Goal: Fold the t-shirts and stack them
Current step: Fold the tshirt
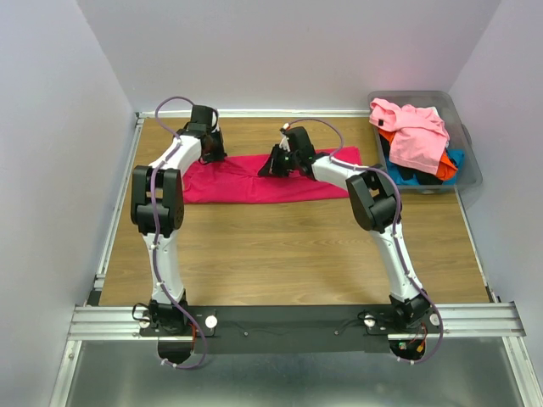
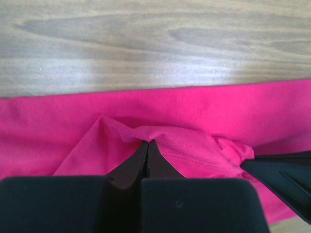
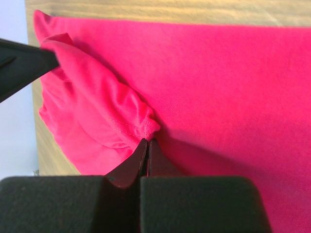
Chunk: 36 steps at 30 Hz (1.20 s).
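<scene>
A crimson t-shirt [image 1: 237, 182] lies as a long flat strip across the back of the wooden table. My left gripper [image 1: 212, 154] is down at the strip's left part. In the left wrist view it [image 2: 147, 141] is shut on a raised fold of the crimson t-shirt [image 2: 218, 107]. My right gripper [image 1: 268, 168] is down near the strip's middle. In the right wrist view it [image 3: 147, 140] is shut on a bunched, hemmed fold of the same t-shirt [image 3: 233, 87]. Each wrist view shows the other gripper's black finger at its edge.
A grey plastic bin [image 1: 469, 163] stands at the back right, holding a light pink t-shirt [image 1: 416, 127] on top of orange, blue and black ones. Walls close in on the left, back and right. A metal rail [image 1: 288, 320] runs along the near edge.
</scene>
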### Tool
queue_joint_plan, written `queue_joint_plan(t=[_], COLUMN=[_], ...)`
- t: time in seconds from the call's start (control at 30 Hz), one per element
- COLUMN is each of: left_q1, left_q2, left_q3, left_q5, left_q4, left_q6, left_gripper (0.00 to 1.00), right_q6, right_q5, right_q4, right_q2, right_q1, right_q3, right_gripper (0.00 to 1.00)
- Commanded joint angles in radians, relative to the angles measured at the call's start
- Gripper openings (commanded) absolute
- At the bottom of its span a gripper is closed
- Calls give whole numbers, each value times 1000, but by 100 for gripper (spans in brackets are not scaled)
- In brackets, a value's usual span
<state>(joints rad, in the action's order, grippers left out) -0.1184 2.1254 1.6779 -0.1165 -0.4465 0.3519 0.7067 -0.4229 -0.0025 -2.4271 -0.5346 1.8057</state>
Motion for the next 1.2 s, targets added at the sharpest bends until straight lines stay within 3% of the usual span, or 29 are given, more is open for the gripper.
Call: queue_joint_plan(t=[0.0, 0.37, 0.77, 0.9, 1.0, 1.17], left_q1=[16, 34, 36, 36, 36, 37], left_q2=[-57, -70, -82, -82, -85, -61], left_q3=[5, 95, 71, 22, -39, -89], left_q5=[-47, -97, -68, -54, -64, -137], left_q4=[-81, -185, -196, -147, -75, 0], left_q6=[13, -8, -30, -19, 2, 5], left_gripper=[0, 0, 0, 6, 17, 20], right_q6=[-10, 13, 66, 68, 70, 70], right_q5=[-7, -40, -108, -111, -116, -109], right_q4=[-16, -17, -17, -17, -17, -17], right_q2=[49, 66, 69, 59, 46, 36], right_q1=[7, 7, 2, -2, -2, -2], right_q3=[-28, -23, -22, -29, -26, -22], right_gripper=[3, 3, 4, 4, 4, 4])
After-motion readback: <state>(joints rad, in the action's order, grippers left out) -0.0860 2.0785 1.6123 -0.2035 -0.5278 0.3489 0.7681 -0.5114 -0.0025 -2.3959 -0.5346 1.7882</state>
